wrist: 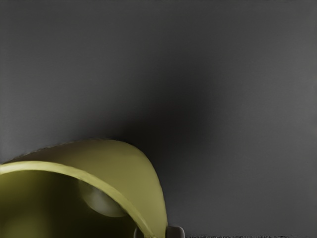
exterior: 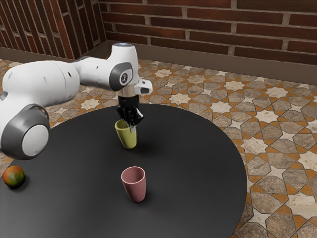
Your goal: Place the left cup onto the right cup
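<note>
Where the pincer sits: the pincer (exterior: 130, 120) is down at the rim of the yellow-green cup (exterior: 127, 137), pointing nearly straight down.
Pincer state: pressed close together with the cup's wall between, so it reads as pinching the rim. In the wrist view the rim curves right up under the hand.
Task cup: yellow-green cup directly below the pincer, mouth up. Whether its base is on the black bench (exterior: 198, 163) or just off it, I cannot tell.
Target cup: pink cup (exterior: 133, 184), upright and mouth up, standing apart from the pincer on the side nearer the exterior camera, with bare bench between.
Other: a reddish-green fruit (exterior: 13, 176) well away from the pincer, toward the exterior view's left.
Step in hand: my judgement is the grasp of the first cup; carry and stacking are not yet done.
Next move calls for: a straight lift high enough to clear the pink rim, then a short carry toward the pink cup. The base must be centred over the open mouth before lowering. A grip on one side of the rim may let the cup swing, so keep it slow.
</note>
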`<control>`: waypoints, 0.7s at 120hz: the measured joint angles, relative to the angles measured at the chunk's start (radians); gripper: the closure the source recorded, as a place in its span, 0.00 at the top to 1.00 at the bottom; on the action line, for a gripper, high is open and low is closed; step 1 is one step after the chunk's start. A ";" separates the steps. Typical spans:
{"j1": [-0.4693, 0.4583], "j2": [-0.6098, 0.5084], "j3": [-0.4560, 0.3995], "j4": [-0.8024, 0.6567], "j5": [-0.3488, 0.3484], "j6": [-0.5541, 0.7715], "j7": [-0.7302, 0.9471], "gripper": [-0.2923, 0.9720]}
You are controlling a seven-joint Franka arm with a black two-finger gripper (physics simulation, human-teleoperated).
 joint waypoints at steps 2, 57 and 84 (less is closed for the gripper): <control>-0.003 -0.006 0.002 -0.002 0.000 -0.001 0.000 0.15; -0.173 -0.216 0.086 -0.192 -0.019 -0.012 -0.011 0.15; -0.240 -0.315 0.093 -0.314 -0.019 -0.001 -0.031 0.15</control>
